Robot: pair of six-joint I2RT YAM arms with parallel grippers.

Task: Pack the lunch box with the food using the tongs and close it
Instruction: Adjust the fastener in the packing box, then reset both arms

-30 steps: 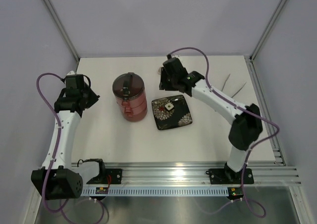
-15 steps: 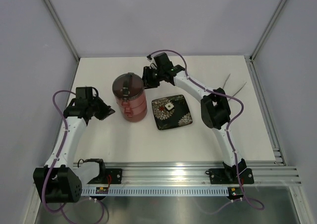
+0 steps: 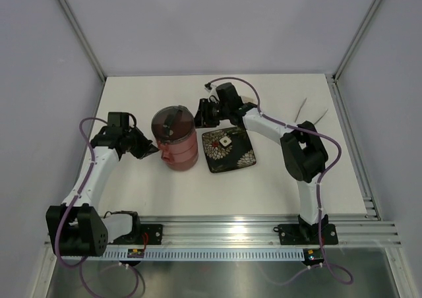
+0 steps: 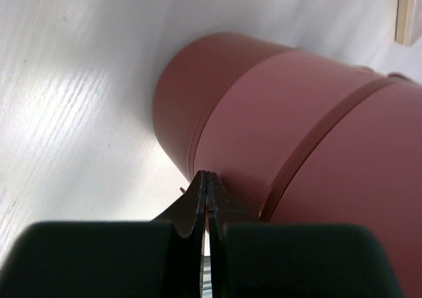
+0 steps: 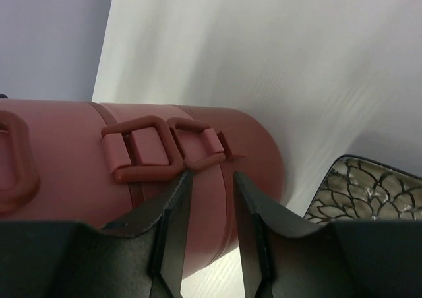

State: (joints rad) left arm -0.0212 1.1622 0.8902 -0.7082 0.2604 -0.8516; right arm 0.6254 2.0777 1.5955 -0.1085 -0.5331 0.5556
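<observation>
**Two tools at the stacked lunch box, seen from above and from both wrists.** The lunch box stands upright on the counter as one closed stack. Its long axis is vertical and its grey top lid is in place.

The left tool is fully closed and holds nothing. Its joined tips touch the red wall of the stack directly ahead of them, well up on the side facing that arm.

The right tool meets the opposite side. Its jaws are parted with nothing between them, and only the box wall shows through the gap. The red clasps lie just beyond its fingertips and slightly to the left-hand finger's side, touching or nearly touching that finger.

The patterned plate sits just beside this tool, on its other flank. The tongs lie well apart from it, back along its own arm, and nearer the right arm than the left.

No food shows in any view. It may already be inside the closed stack, though that cannot be told from here.

The coming move appears to shift the whole closed box. The clasps are ahead of the right tool and run along the stack's height, while the left tool braces the far wall.
</observation>
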